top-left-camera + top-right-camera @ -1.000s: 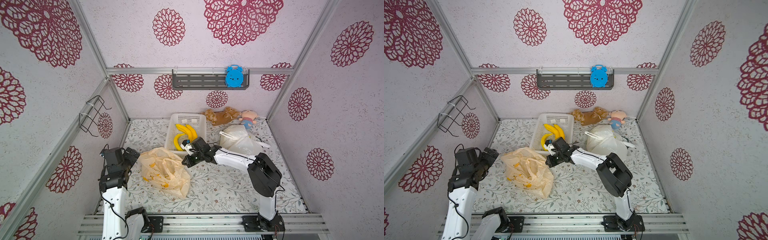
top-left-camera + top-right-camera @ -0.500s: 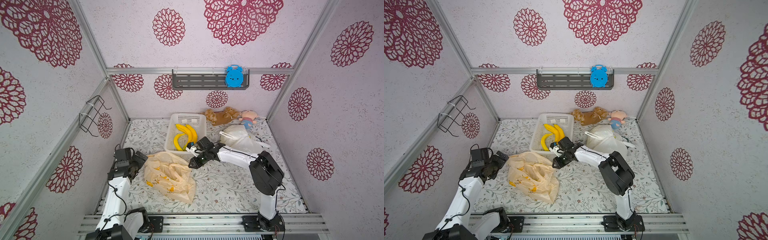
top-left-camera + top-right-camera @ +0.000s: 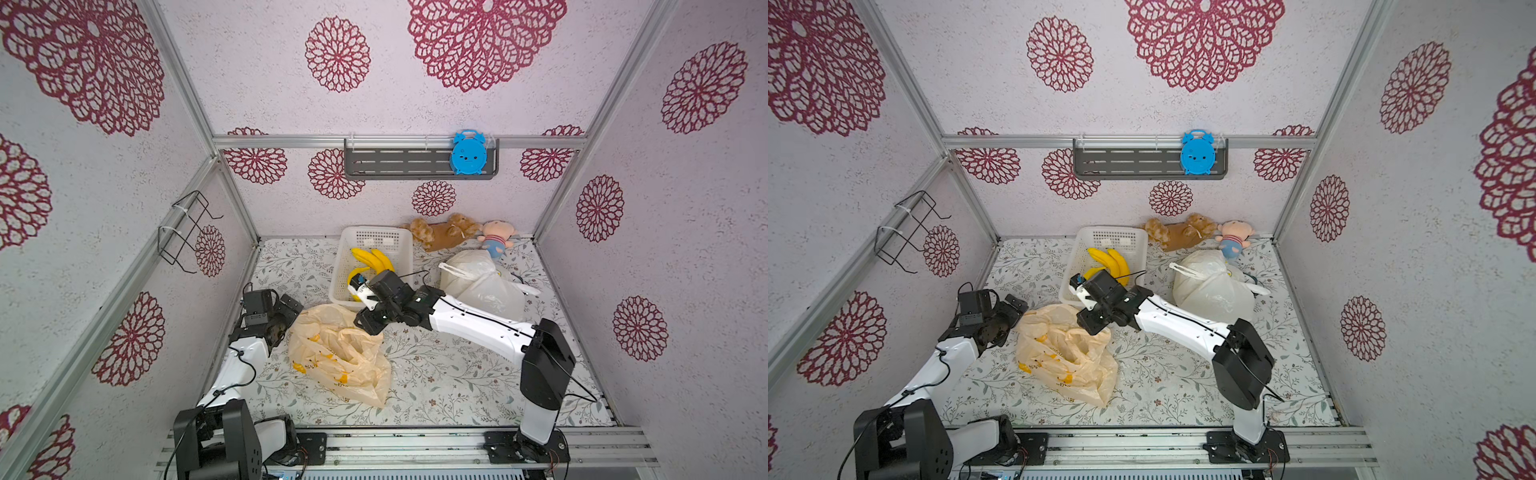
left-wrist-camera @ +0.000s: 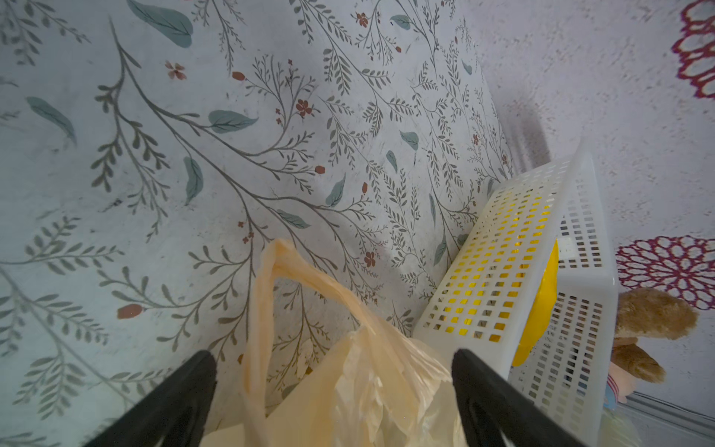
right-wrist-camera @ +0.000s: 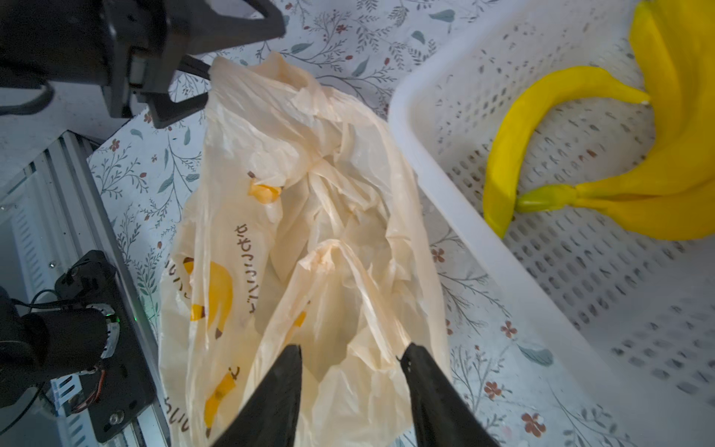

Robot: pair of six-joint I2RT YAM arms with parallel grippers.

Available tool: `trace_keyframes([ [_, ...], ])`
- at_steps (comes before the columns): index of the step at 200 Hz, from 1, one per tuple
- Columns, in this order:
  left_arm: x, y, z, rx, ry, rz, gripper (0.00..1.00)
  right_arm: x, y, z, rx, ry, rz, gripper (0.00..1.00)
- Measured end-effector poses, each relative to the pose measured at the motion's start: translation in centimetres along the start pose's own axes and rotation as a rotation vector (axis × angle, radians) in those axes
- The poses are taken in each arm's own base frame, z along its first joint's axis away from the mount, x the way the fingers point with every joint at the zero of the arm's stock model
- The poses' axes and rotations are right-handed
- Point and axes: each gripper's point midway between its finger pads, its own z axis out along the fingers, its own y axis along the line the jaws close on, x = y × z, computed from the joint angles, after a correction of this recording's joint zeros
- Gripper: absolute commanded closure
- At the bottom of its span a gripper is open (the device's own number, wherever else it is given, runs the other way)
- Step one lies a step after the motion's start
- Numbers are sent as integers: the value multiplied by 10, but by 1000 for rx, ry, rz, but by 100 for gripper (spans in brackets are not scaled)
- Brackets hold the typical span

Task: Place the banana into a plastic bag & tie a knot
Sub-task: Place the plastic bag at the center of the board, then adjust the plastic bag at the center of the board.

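Overhead stereo pair, close wrist cameras

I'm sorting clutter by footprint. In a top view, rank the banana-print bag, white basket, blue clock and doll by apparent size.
1. banana-print bag
2. white basket, slightly smaller
3. blue clock and doll: about alike, not ranked

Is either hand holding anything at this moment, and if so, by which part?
Nothing is gripped. The left hand and the right hand both stand open, each straddling a handle loop of the banana-print plastic bag without pinching it.
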Motion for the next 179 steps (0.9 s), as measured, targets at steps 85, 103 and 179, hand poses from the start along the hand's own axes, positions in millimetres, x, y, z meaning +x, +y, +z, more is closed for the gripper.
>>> trace_keyframes([
  [85,12,7,-1,33,-6,-9,17,47,27,90,36,270,-49,77],
  [103,14,9,-1,31,-5,-11,17,50,18,90,88,280,-48,87],
  [179,19,15,-5,39,-23,-6,18,26,-2,17,150,-16,53,100],
])
